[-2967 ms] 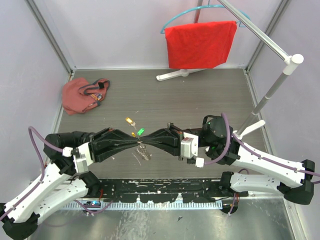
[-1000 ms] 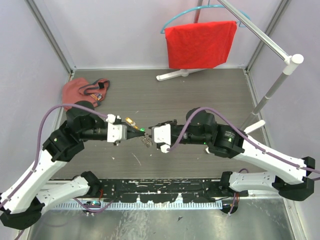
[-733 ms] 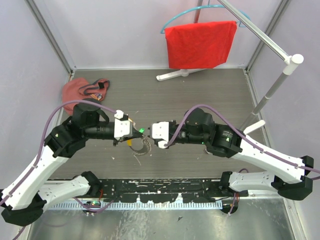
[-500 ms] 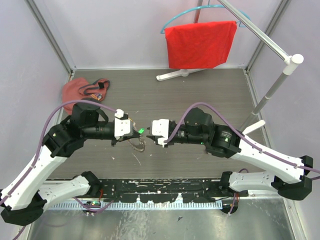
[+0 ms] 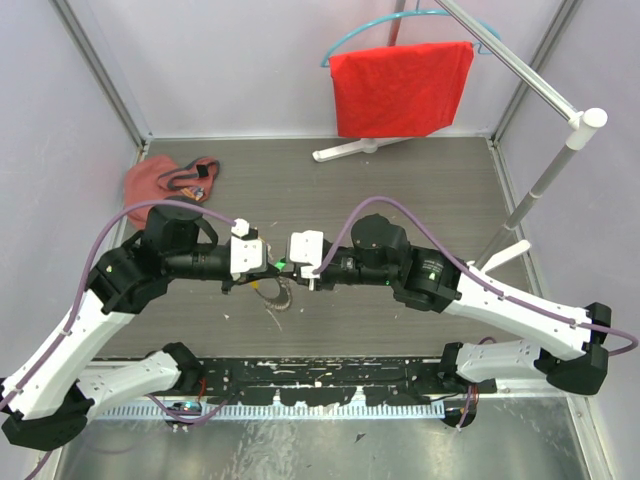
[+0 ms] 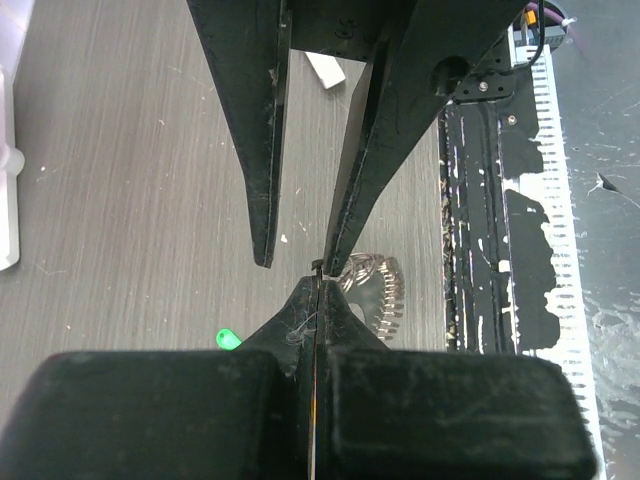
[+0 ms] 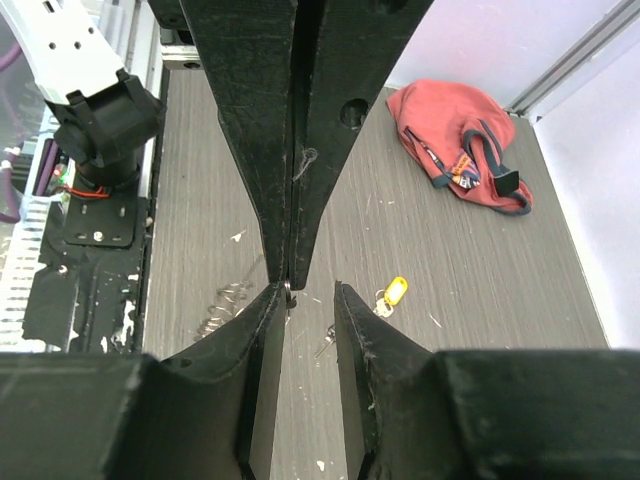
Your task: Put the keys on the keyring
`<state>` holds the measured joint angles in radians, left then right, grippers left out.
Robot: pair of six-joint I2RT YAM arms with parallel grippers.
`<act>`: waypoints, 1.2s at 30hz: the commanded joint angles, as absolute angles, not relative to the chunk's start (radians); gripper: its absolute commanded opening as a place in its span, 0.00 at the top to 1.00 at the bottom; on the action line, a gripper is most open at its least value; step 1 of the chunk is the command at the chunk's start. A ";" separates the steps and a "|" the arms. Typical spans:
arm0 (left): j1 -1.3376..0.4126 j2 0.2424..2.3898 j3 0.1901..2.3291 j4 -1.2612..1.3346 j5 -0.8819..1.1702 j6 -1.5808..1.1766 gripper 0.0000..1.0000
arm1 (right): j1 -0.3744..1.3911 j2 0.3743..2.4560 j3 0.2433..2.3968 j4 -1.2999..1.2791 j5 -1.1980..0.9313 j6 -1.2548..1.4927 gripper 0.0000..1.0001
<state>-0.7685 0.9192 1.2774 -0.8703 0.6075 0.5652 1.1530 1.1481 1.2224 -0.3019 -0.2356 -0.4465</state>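
— Where is the silvery-grey coiled metal keyring (image 6: pixel 374 292)?

— It is low over the grey wood-grain tabletop (image 5: pixel 400 190), right where the two arms meet nose to nose. The left wrist view shows its coils just to one side of the left gripper (image 6: pixel 315 286). Whether the loop rests on the table or hangs from the tips cannot be told.

— How does that left gripper stand?

— Its fingers are pressed flat together with no gap. A small dark bit pokes out at the very tip, too small to name.

— And the right gripper (image 7: pixel 305 291)?

— Its jaws stand a narrow way apart, and a small bit of silvery metal shows between them. The closed tip of the left gripper touches one of its fingers.

— What about the keys?

— The tiny key with a bright green head (image 6: pixel 227 340) shows just beside the left gripper, on the side away from the keyring. From above it sits between the two grippers. Whether either one holds it cannot be told.

— Is anything else on the table?

— A small yellow-headed piece (image 7: pixel 392 293) with a bit of silvery metal attached lies flat, apart from both grippers. The red cloth pouch (image 7: pixel 455 145) with dark cords lies well beyond it, near the far left corner.
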 commanded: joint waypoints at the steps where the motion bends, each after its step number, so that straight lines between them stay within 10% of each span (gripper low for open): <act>1: -0.769 0.913 1.308 -0.864 0.610 0.560 1.00 | 1.159 1.143 1.232 -0.251 -0.260 -0.423 0.68; 15: -0.769 0.913 1.309 -0.858 0.619 0.561 1.00 | 1.159 1.166 1.242 -0.310 -0.258 -0.440 0.69; 30: -0.769 0.904 1.299 -0.842 0.669 0.571 1.00 | 1.160 1.195 1.270 -0.310 -0.273 -0.448 0.99; 36: -0.769 0.847 1.263 -0.754 0.656 0.539 0.64 | 1.159 1.112 1.194 -0.212 -0.257 -0.461 0.99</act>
